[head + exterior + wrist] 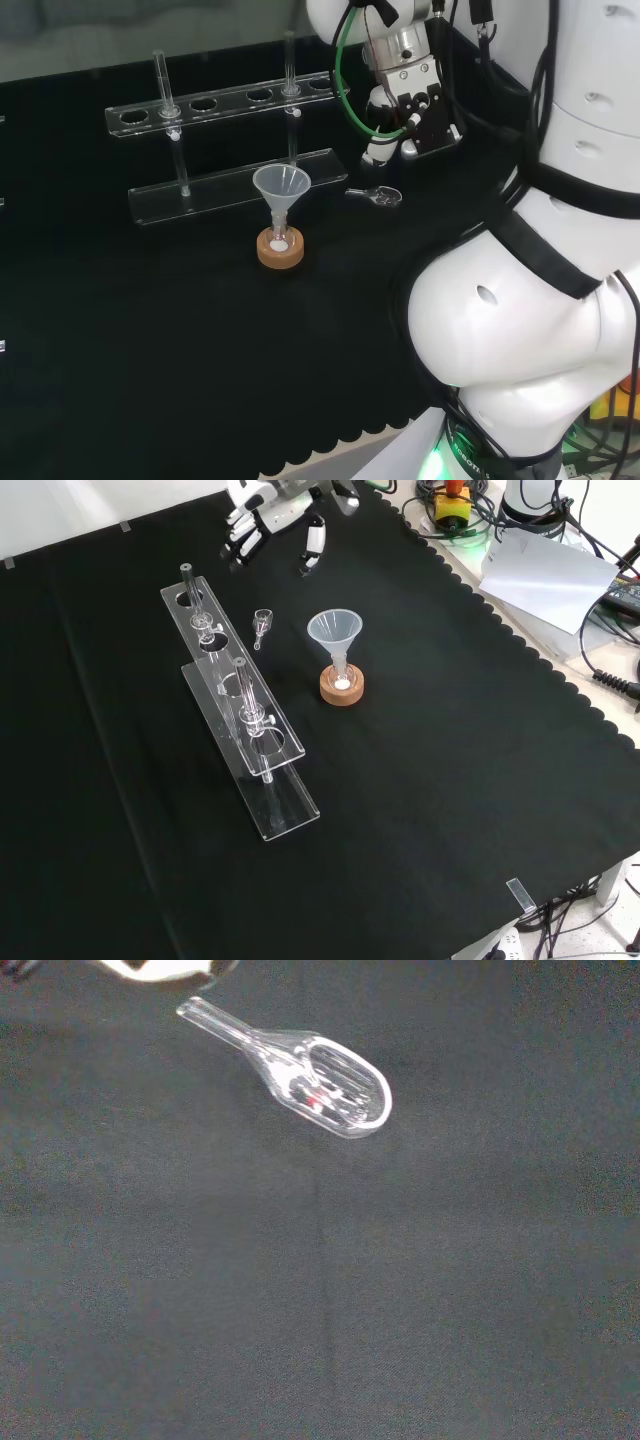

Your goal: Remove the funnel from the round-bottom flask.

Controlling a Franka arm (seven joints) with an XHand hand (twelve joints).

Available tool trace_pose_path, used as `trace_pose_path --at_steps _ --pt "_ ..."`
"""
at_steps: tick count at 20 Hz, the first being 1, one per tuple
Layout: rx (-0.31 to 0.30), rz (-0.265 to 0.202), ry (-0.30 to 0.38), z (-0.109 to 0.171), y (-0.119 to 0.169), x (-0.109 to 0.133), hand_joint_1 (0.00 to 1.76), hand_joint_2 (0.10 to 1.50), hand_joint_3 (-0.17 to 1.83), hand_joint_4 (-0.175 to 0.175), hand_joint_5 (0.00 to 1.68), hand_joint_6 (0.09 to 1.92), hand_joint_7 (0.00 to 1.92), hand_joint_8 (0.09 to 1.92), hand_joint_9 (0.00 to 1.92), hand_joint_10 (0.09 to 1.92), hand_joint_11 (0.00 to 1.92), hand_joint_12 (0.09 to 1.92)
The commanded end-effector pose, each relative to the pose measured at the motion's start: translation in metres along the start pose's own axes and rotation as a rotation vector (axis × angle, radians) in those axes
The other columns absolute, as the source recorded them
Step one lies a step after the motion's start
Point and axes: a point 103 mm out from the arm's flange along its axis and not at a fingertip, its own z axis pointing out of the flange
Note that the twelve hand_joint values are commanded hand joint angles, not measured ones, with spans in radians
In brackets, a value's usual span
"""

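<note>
The flask [280, 243] is very hard to make out: it is clear glass, and in the head view only a pale round shape shows inside the cork ring [280, 251] that carries it. The funnel [281, 185] stands upright with its stem down in the flask's neck, near the middle of the cloth [150, 350]; its wide mouth is plain to see, but where the stem ends inside the flask cannot be told. In the front view the funnel sits to the right of the clear rack [240, 705], which has two upright posts [187, 580], one toward each end; the rack's clear plates partly blend into the black cloth.

The hand [270, 520] comes in at the far edge of the cloth in the front view, and its upper part is cut off by the top of the view. Its fingers [312, 552] hang down, relaxed and spread, and hold nothing. It is well apart from the funnel and touches nothing on the cloth.

A small clear scoop [320, 1080] lies flat on the cloth between the hand and the funnel, just beside the rack's far end in the front view.
</note>
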Motion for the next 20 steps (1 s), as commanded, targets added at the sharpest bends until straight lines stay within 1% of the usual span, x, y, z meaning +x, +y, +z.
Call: trace_pose_path --at_steps 1,5,9,14,16,20 --pt "0.01 -0.058 0.013 -0.006 -0.019 0.018 0.77 0.68 0.58 -0.028 0.36 0.09 0.03 0.62 0.28 0.69 0.14 1.43" --pt "0.01 -0.108 0.03 -0.012 -0.025 0.027 0.76 0.69 0.58 -0.023 0.34 0.09 0.03 0.62 0.29 0.69 0.15 1.43" --pt "0.018 -0.158 0.043 -0.018 -0.03 0.035 0.73 0.69 0.58 -0.02 0.27 0.09 0.02 0.62 0.28 0.69 0.15 1.43" --pt "0.058 -0.225 0.076 -0.025 -0.034 0.045 0.71 0.69 0.57 -0.02 0.2 0.09 0.0 0.62 0.26 0.69 0.16 1.44" --pt "0.067 -0.249 0.086 -0.027 -0.036 0.049 0.69 0.69 0.56 -0.02 0.16 0.09 0.0 0.58 0.23 0.7 0.16 1.46" --pt "0.074 -0.282 0.075 -0.033 -0.039 0.06 0.67 0.68 0.55 -0.019 0.11 0.09 0.0 0.5 0.18 0.73 0.17 1.47"
